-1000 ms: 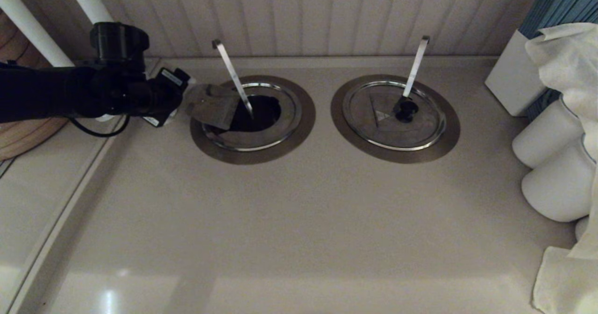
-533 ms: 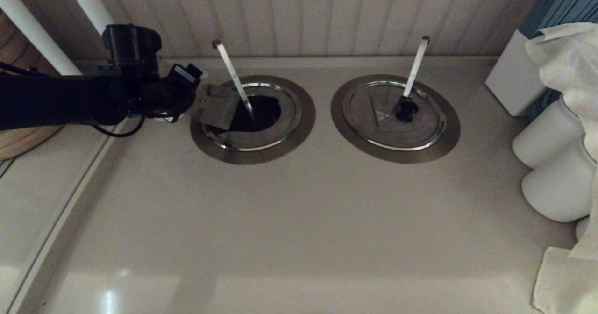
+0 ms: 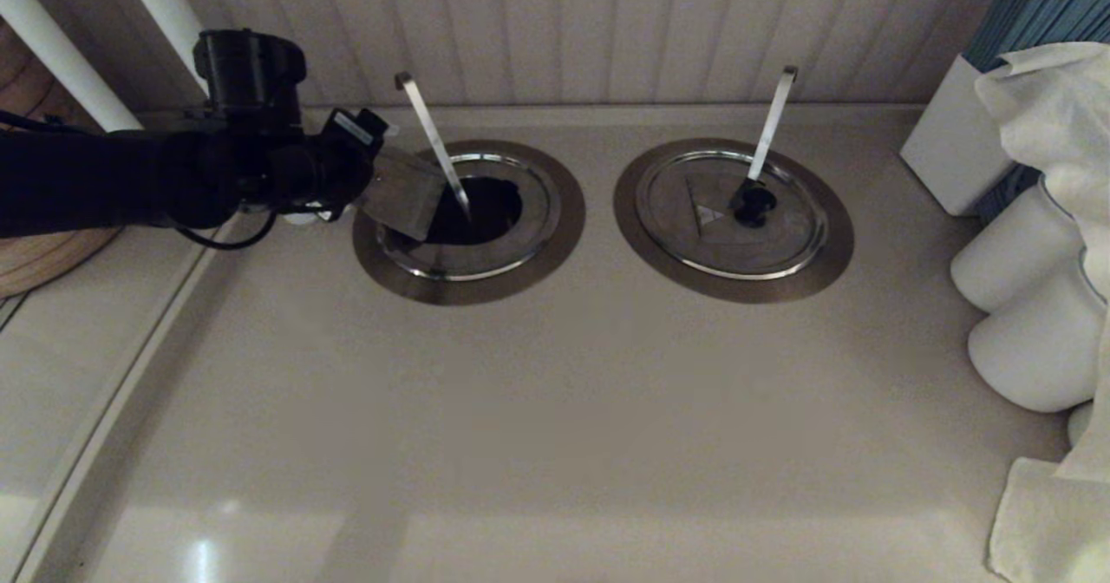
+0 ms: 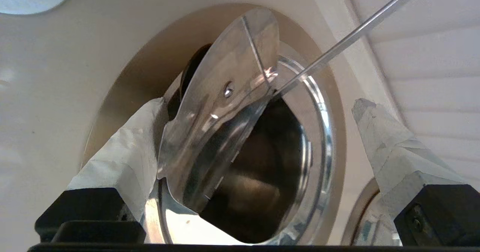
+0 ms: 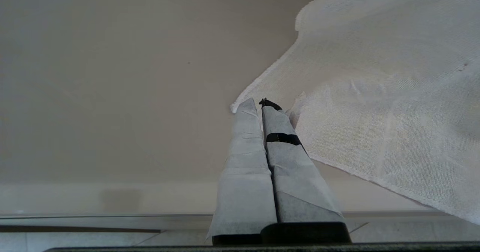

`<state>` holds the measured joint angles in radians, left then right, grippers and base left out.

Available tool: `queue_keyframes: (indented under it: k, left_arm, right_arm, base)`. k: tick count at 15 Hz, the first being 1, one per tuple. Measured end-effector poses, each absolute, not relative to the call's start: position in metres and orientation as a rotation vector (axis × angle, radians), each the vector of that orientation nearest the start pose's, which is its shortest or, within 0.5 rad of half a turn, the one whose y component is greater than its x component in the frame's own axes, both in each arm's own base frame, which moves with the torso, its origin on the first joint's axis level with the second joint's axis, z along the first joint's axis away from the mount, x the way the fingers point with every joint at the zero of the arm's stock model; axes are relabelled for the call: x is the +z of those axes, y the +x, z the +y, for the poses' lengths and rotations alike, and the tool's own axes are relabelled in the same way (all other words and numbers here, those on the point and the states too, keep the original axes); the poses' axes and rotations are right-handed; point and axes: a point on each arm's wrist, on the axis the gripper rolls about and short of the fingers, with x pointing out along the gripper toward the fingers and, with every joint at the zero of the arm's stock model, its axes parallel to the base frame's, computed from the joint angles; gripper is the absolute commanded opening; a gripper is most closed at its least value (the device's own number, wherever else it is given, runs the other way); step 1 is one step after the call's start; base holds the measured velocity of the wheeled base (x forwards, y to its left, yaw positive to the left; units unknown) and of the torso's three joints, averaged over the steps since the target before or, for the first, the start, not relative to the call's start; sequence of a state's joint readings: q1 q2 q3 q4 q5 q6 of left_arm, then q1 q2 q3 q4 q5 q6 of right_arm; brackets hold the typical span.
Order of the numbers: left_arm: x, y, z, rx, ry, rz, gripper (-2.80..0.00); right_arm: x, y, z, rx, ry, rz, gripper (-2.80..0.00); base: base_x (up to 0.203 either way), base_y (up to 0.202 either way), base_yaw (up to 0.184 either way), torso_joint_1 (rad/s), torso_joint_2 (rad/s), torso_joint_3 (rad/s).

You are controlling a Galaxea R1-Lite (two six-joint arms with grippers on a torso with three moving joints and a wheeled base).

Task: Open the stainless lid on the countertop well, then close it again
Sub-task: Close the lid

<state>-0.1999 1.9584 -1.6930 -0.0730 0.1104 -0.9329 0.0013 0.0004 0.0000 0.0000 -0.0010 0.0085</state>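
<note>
Stainless lid stands tipped up at the 9 o'clock edge of the countertop well, its flap edge running roughly 12-to-6. Left gripper sits right behind it, fingers spread wide with one touching the lid's back, not pinching. The well's dark steel pot holds only the slim handle leaning toward 11; right gripper, fingers pressed together, is parked over the counter by a white cloth.

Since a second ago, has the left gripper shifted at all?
Yes. The left gripper has moved rightward and slightly toward the back wall, closer to the slim handle standing in the countertop well.
</note>
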Motion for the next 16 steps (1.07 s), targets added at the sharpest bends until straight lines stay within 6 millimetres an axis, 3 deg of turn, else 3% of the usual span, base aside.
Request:
queue_keyframes:
  k: [8,16]
  left_arm:
    - [0.290,0.374,-0.111,-0.084,-0.843,0.251,0.00]
    - [0.291,0.366,-0.125,-0.122,-0.819,0.268,0.00]
  right_arm:
    - [0.076,-0.023,0.000,0.001,0.009,0.000,-2.80]
    - [0.075,-0.023,0.000,0.000,0.009,0.000,-2.80]
  base:
    - [0.000,0.000,0.000,0.000,0.00,0.000]
    - [0.000,0.000,0.000,0.000,0.00,0.000]
